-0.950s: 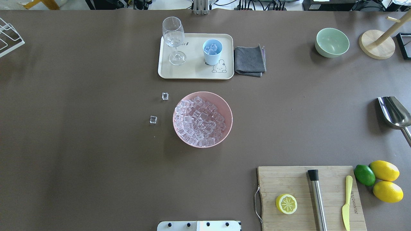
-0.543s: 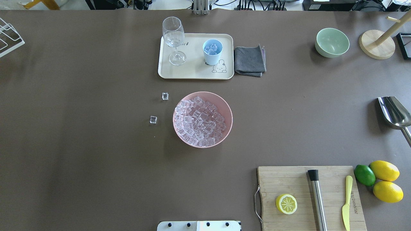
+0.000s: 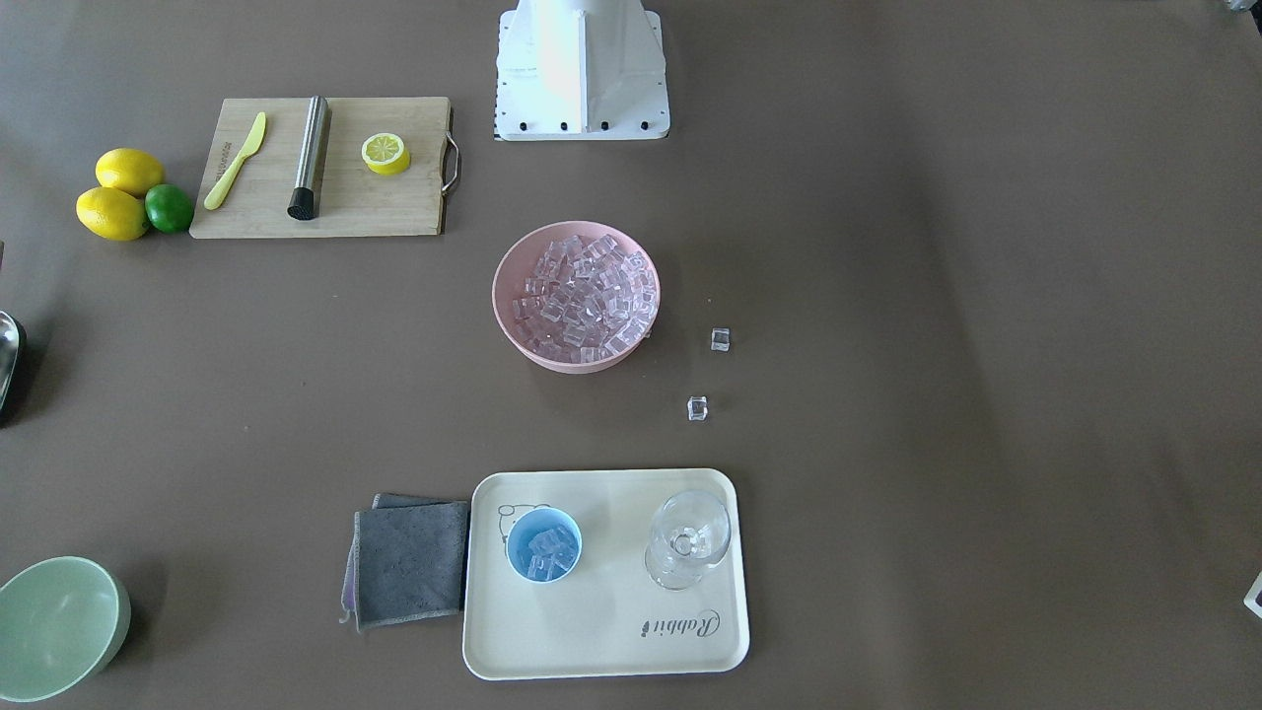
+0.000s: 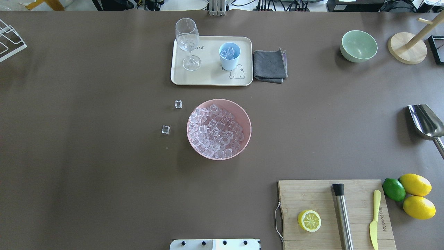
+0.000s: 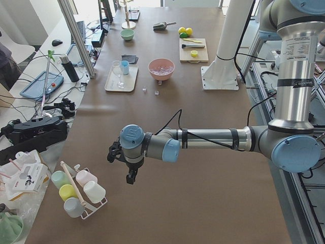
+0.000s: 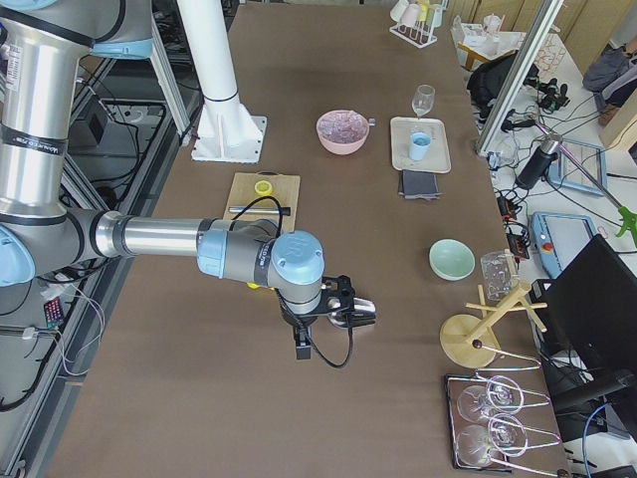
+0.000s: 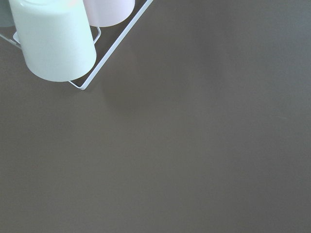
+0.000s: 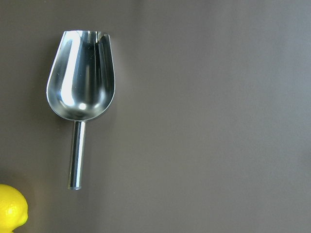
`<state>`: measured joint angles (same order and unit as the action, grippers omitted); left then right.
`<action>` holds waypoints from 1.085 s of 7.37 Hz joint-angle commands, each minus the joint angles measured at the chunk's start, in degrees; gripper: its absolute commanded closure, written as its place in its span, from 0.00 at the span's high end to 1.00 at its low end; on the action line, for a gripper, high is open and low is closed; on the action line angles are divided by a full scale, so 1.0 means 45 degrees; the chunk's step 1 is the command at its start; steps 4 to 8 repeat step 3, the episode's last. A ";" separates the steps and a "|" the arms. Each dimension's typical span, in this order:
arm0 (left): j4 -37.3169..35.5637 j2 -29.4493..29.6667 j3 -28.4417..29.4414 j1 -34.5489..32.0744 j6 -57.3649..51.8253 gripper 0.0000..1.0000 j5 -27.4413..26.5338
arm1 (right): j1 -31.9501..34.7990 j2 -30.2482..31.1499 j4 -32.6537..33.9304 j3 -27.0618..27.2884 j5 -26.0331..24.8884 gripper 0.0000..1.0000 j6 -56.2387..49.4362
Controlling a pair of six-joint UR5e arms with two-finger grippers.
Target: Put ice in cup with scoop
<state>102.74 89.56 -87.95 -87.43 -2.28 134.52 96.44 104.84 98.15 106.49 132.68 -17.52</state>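
Note:
The silver scoop [image 4: 425,121] lies empty on the table at the right edge, handle towards the robot; it also shows in the right wrist view [image 8: 82,77]. The light-blue cup [image 4: 229,55] stands on a cream tray [image 4: 208,78] and holds a few ice cubes. Most of the ice [image 4: 215,128] fills a pink bowl [image 4: 247,119]; two loose cubes [image 4: 178,103] [image 4: 165,129] lie to its left. My right gripper [image 6: 302,349] hovers over bare table beside the scoop; my left gripper [image 5: 130,175] hangs over bare table far to the left. Both are open.
A stemmed glass [image 4: 187,41] stands on the tray, with a grey cloth [image 4: 270,65] beside it. A green bowl [image 4: 358,45] is at the back right. A cutting board [image 4: 334,213] with a steel cylinder, knife and lemon half, plus whole fruit [image 4: 414,194], is at the front right. A mug rack [image 5: 76,193] stands near the left gripper.

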 commanded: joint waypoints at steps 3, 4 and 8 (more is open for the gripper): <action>0.0001 -0.0020 -0.0006 0.0014 0.0000 0.99 -0.0010 | 0.0171 0.0022 -0.0014 -0.0168 -0.0323 1.00 0.0534; 0.0001 -0.0020 -0.0006 0.0014 0.0000 0.99 -0.0010 | 0.0171 0.0022 -0.0014 -0.0168 -0.0323 1.00 0.0534; 0.0001 -0.0020 -0.0006 0.0014 0.0000 0.99 -0.0010 | 0.0171 0.0022 -0.0014 -0.0168 -0.0323 1.00 0.0534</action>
